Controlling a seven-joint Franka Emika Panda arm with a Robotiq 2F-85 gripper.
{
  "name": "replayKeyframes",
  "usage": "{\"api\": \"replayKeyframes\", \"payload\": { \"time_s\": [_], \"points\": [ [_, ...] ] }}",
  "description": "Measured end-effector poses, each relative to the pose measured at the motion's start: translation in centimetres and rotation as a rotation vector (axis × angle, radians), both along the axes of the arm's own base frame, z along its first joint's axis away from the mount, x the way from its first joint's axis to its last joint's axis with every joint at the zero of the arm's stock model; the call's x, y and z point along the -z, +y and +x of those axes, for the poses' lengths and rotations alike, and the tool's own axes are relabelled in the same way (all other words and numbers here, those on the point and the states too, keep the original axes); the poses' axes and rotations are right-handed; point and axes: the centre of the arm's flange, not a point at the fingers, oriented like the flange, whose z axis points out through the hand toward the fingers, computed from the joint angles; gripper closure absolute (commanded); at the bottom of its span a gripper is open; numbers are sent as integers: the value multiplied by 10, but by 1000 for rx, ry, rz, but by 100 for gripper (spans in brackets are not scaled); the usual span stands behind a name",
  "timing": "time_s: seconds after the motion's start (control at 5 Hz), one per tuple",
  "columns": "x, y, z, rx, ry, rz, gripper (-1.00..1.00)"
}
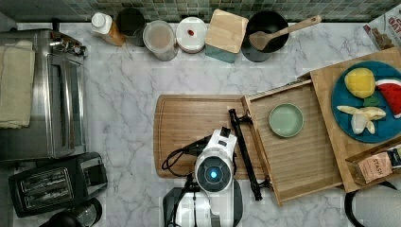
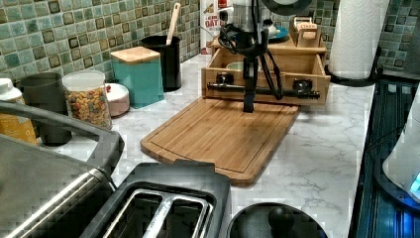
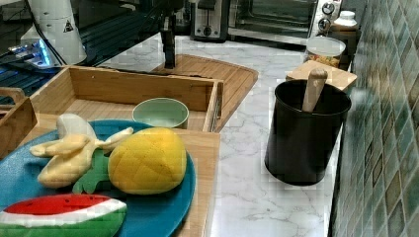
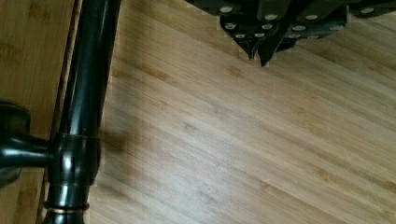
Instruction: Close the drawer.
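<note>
The drawer (image 1: 295,158) is a shallow bamboo tray standing pulled out from under the wooden top, with a pale green bowl (image 1: 286,120) on its slatted floor. Its long black bar handle (image 1: 243,151) runs along the front, over the edge of the cutting board (image 1: 189,123). My gripper (image 2: 248,106) hangs upright just in front of the handle (image 2: 262,89), fingertips well above the board. In the wrist view the gripper (image 4: 259,53) is shut with nothing in it, and the handle (image 4: 88,93) lies a short way to one side, apart from the fingers.
A blue fruit plate (image 1: 366,101) and a tea box (image 1: 378,165) sit on the wooden top. A black utensil pot (image 1: 265,28), jars and a teal canister line the tiled wall. A toaster oven (image 1: 42,94) and toaster (image 1: 56,184) stand at the top view's left.
</note>
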Motion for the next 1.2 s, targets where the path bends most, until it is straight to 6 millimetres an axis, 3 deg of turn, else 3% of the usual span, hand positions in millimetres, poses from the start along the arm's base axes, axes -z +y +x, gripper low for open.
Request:
{"api": "replayKeyframes", "payload": {
  "time_s": [0.6,1.0,1.2],
  "points": [
    [12,-49,-13,-73,71,-21,100],
    [37,-60,0,-174,137,3,100],
    [46,-67,7,-142,147,22,100]
  ]
}}
